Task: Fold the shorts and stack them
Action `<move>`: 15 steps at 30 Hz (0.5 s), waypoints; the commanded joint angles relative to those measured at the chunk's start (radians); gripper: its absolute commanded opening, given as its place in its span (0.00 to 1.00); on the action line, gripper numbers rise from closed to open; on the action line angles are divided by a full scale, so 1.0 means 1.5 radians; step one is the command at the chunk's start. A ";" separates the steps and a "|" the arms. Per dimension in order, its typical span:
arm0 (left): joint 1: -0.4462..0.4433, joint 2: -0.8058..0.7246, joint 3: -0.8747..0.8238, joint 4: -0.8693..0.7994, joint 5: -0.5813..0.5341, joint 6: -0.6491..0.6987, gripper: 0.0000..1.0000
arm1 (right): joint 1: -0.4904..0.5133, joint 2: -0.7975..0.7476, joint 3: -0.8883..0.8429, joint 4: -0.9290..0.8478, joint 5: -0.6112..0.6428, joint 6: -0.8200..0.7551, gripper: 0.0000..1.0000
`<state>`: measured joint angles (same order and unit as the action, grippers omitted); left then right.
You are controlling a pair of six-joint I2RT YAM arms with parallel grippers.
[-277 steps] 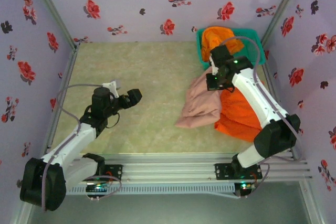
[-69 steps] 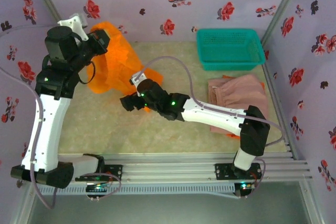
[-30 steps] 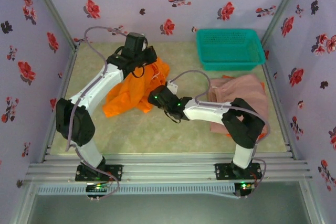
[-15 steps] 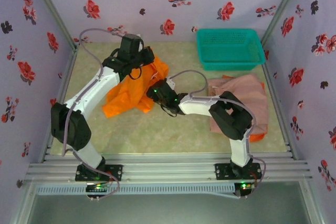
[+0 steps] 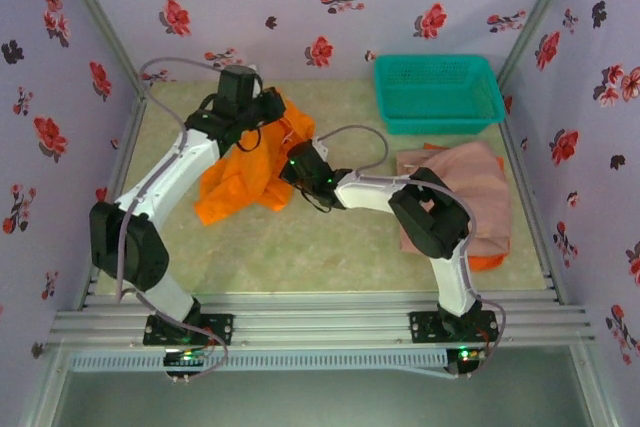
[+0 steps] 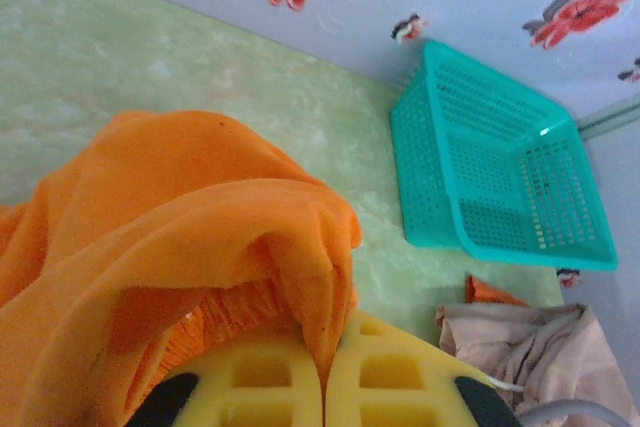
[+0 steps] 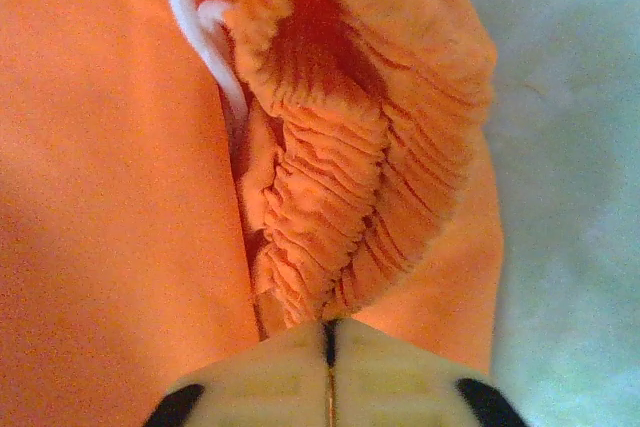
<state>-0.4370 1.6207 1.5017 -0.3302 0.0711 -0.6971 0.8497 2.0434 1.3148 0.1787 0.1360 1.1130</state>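
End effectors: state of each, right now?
Left end effector: closed on the orange shorts.
Right end effector: closed on the orange shorts too.

The basket (image 5: pixel 437 92) no longer holds orange cloth, and the orange shorts (image 5: pixel 245 172), which the left gripper (image 5: pixel 278 112) held aloft far to the left of the basket two seconds ago, have come lower, still held up in its jaws. The right gripper (image 5: pixel 293 164) has slid farther left from the basket, and its jaws, apart a second ago, have closed on the gathered waistband. The pink shorts (image 5: pixel 470 182) have shifted to just in front of the basket.
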 commanded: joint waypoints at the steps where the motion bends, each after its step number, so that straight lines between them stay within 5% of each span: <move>1: 0.042 -0.055 -0.009 0.009 0.014 0.012 0.00 | -0.003 -0.020 0.035 -0.043 0.041 -0.072 0.00; 8: 0.090 -0.101 -0.018 0.011 0.040 0.011 0.00 | -0.003 -0.033 0.067 -0.053 0.020 -0.122 0.00; 15: 0.161 -0.120 0.066 -0.066 0.051 0.072 0.00 | 0.023 0.003 0.182 -0.039 -0.087 -0.140 0.00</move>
<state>-0.2504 1.4746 1.5181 -0.3828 0.1322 -0.6601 0.8577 2.0396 1.4696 0.1040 0.0818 0.9466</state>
